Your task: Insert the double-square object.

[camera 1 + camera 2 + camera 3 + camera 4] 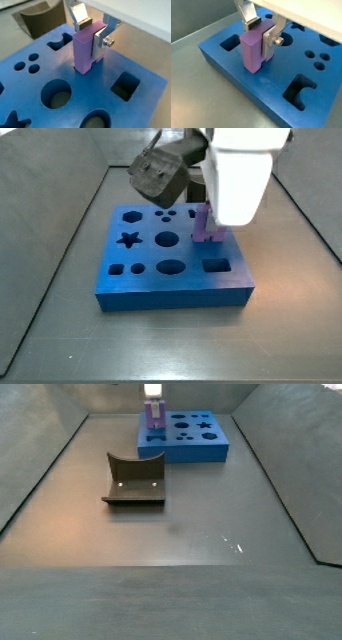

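Observation:
The double-square object (pixel 83 50) is a lavender peg standing upright, its lower end in a hole of the blue block (pixel 90 86). It also shows in a wrist view (pixel 251 50) and in both side views (pixel 203 228) (pixel 154 419). My gripper (pixel 91 42) is above the block and shut on the peg's upper part. One silver finger (pixel 100 45) lies flat against the peg's side, and the other finger's dark pad (pixel 83 22) sits at its far top edge. The same grip shows in a wrist view (pixel 260 42).
The blue block (pixel 174 293) has several shaped holes: star, round, oval, square and arch (pixel 298 87). A dark brown curved piece (pixel 134 482) lies on the grey floor in front of the block (pixel 201 452). Sloping grey walls (pixel 40 474) bound the floor.

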Robot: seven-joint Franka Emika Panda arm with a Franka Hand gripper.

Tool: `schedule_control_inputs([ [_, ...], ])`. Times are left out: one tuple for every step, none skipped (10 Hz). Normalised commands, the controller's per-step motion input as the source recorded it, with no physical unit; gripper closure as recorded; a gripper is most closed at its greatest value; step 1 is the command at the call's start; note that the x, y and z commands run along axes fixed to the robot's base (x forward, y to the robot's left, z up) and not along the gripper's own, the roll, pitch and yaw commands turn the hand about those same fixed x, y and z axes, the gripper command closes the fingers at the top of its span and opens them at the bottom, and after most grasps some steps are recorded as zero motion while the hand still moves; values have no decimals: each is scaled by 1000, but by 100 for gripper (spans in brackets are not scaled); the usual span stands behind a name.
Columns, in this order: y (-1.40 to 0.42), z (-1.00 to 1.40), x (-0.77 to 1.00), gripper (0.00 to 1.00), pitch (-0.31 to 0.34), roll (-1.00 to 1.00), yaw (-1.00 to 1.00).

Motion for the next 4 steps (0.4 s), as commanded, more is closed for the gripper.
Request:
schedule_control_inputs([
  [0, -291, -277, 100, 0, -159, -194],
  [0, -123, -223, 100, 0, -109, -191],
  [0, 0, -77, 100, -64, 0, 0],
  [0, 0, 0, 100, 0, 0, 0],
])
